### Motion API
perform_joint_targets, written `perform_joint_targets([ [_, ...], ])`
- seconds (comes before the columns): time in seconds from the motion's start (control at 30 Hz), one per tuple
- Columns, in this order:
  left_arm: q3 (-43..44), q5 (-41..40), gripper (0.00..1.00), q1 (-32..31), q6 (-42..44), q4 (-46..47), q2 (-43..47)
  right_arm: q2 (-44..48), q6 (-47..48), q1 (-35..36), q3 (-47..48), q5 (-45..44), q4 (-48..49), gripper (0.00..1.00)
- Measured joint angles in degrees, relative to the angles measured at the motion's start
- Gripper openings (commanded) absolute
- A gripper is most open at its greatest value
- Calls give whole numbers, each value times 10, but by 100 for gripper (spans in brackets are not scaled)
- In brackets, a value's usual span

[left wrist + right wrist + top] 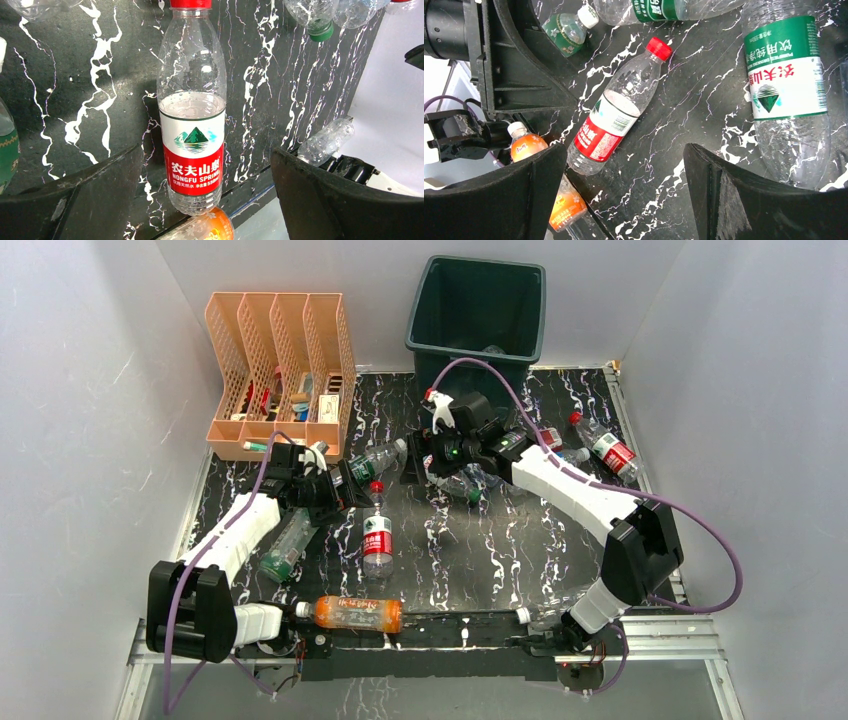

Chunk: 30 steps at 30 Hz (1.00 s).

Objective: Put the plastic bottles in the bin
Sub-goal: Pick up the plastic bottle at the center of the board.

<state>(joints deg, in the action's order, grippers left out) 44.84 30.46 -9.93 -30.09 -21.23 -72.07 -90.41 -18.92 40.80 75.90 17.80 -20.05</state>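
Plastic bottles (357, 613) lie scattered across the dark tabletop (450, 560), and the green bin (480, 300) stands at its far edge. The left claw (205, 167) hangs wide open and empty over a red-labelled bottle (192, 150). The right claw (624, 165), also open and empty, hovers nearer the bin.

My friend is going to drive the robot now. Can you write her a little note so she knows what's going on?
Left tool: open, holding nothing, hovering over the red-label bottle that lies mid-table.
Right tool: open, holding nothing, above the table, touching no bottle.
Bin: at the far edge. Whether anything is inside is hard to tell.
Done: nothing for certain.
Left: many bottles lie scattered on the table, including the orange bottle at the near edge.
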Motion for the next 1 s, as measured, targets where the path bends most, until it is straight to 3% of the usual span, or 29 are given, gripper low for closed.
perform_joint_targets([
  [0.47,0,0,98,0,0,-1,0,-6,-9,14,2,-14,7,97],
  [1.0,2,-15,98,0,1,-19,13,-132,-105,76,17,-38,11,97],
])
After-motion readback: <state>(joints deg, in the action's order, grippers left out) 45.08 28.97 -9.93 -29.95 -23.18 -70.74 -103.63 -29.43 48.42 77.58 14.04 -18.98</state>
